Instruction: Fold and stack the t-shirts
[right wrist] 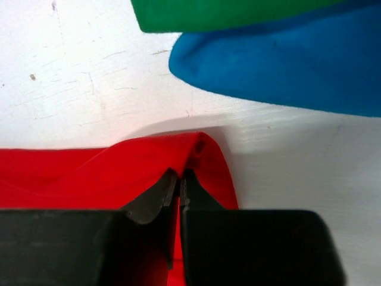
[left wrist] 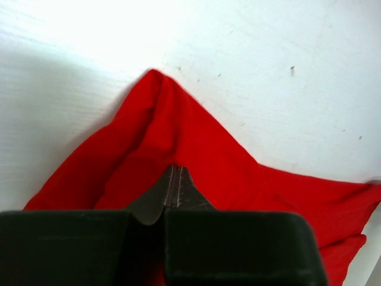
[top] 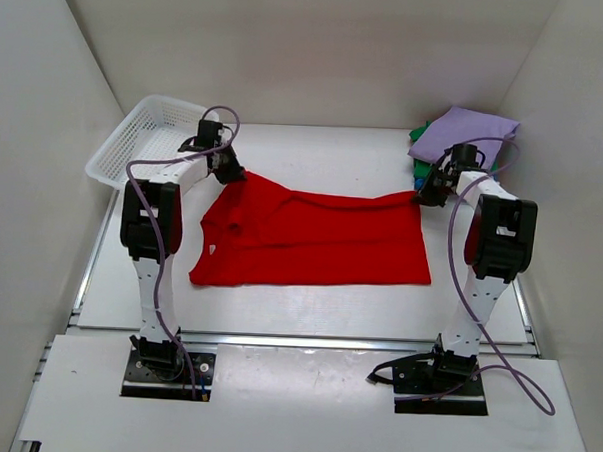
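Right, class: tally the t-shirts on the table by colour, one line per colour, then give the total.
red t-shirt: 1
lavender t-shirt: 1
green t-shirt: 1
blue t-shirt: 1
Total: 4

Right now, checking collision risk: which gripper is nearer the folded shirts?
Right. The right gripper sits just beside the folded shirts; the left gripper is far across, near the basket.
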You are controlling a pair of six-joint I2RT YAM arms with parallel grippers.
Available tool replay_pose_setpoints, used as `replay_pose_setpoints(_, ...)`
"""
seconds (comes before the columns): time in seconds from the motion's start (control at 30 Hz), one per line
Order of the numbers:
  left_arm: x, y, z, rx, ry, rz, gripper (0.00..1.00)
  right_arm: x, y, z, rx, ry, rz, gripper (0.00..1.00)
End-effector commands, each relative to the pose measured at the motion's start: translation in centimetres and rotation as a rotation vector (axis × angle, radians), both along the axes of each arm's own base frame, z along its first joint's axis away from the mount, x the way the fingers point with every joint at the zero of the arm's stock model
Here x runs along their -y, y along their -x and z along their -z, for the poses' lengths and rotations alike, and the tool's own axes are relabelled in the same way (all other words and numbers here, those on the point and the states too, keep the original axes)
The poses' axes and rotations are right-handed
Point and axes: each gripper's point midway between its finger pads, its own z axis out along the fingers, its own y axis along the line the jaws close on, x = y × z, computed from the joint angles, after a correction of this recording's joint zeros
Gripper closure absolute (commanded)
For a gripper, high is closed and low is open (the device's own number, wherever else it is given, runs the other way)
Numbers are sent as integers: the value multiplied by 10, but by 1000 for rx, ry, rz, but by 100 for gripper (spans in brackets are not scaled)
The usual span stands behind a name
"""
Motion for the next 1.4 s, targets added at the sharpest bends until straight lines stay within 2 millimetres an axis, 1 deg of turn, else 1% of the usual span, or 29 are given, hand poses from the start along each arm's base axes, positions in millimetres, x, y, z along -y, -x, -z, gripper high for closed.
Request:
replay_pose_setpoints(0.0,1,-12,-41,81,14,18,100,2,-21,-41,116,-3,0,100)
replay_pose_setpoints(0.03,2,-12,-44,92,19,23,100,1,-19,-43,118,-10,-2,100)
replay_pose_setpoints(0.07,0,-13,-54,111,25,21,100,-1,-19,-48,125,-16,-5,100)
replay_pose_setpoints(0.1,5,-16,-62,135,47,26,100,1,-18,-50,127,-18,-2,100)
replay_pose_setpoints(0.13,1,-15,-67,140,53,19,100,0,-18,-54,137,-13,-10,99)
replay_pose_setpoints(0.17,4,-18,-81,172,53,19,100,-2,-18,-60,146,-15,-12,100)
replay_pose_setpoints(0.2,2,-19,-85,178,50,17,100,0,-17,-64,151,-14,-4,100)
replay_pose_setpoints(0.27,3,-19,-109,215,62,22,100,-1,-15,-74,167,-17,-11,100)
replay_pose_setpoints(0.3,5,-19,-114,223,60,24,100,-2,-15,-78,176,-16,-15,100)
replay_pose_setpoints(0.37,5,-16,-132,241,70,30,100,2,-13,-86,182,-22,-10,100)
replay_pose_setpoints(0.47,1,-11,-150,268,78,34,100,3,-10,-98,203,-27,-11,100)
replay_pose_setpoints(0.5,5,-8,-159,281,82,39,100,-2,-9,-104,215,-31,-27,99)
replay_pose_setpoints(0.53,5,-6,-160,283,79,47,100,2,-7,-104,211,-30,-20,100)
replay_pose_setpoints(0.6,4,1,-174,298,80,53,100,2,-3,-110,219,-24,-27,100)
replay_pose_setpoints(0.63,5,6,-173,284,77,60,100,0,1,-108,210,-35,-33,100)
replay_pose_setpoints(0.67,4,14,-172,271,68,72,100,2,3,-111,215,-37,-28,100)
replay_pose_setpoints(0.7,4,24,-173,267,61,76,100,1,7,-106,204,-49,-30,100)
replay_pose_setpoints(0.73,6,30,-167,256,62,78,100,-1,13,-108,205,-48,-36,99)
replay_pose_setpoints(0.77,6,45,-164,250,63,86,100,-2,16,-104,200,-58,-33,100)
replay_pose_setpoints(0.8,5,59,-153,236,74,77,100,-3,19,-102,199,-68,-35,100)
replay_pose_setpoints(0.83,1,67,-148,231,78,64,100,-6,27,-98,188,-73,-47,100)
replay_pose_setpoints(0.87,2,81,-140,231,88,56,100,-6,32,-94,186,-79,-47,100)
replay_pose_setpoints(0.9,0,97,-126,218,89,50,100,-11,36,-92,180,-94,-53,100)
replay_pose_setpoints(0.93,0,103,-123,214,93,45,100,-9,38,-90,182,-86,-55,100)
replay_pose_setpoints(1.0,-2,128,-108,188,94,44,100,-12,46,-80,166,-98,-65,100)
replay_pose_setpoints(1.13,-2,157,-97,168,95,32,100,-8,61,-62,130,-103,-57,100)
replay_pose_setpoints(1.2,-3,174,-90,154,94,29,100,-8,64,-60,124,-112,-61,100)
replay_pose_setpoints(1.33,-15,191,-83,151,92,-5,100,-5,70,-51,96,-116,-59,100)
replay_pose_setpoints(1.37,-17,192,-81,153,87,-5,100,-7,73,-47,89,-120,-65,100)
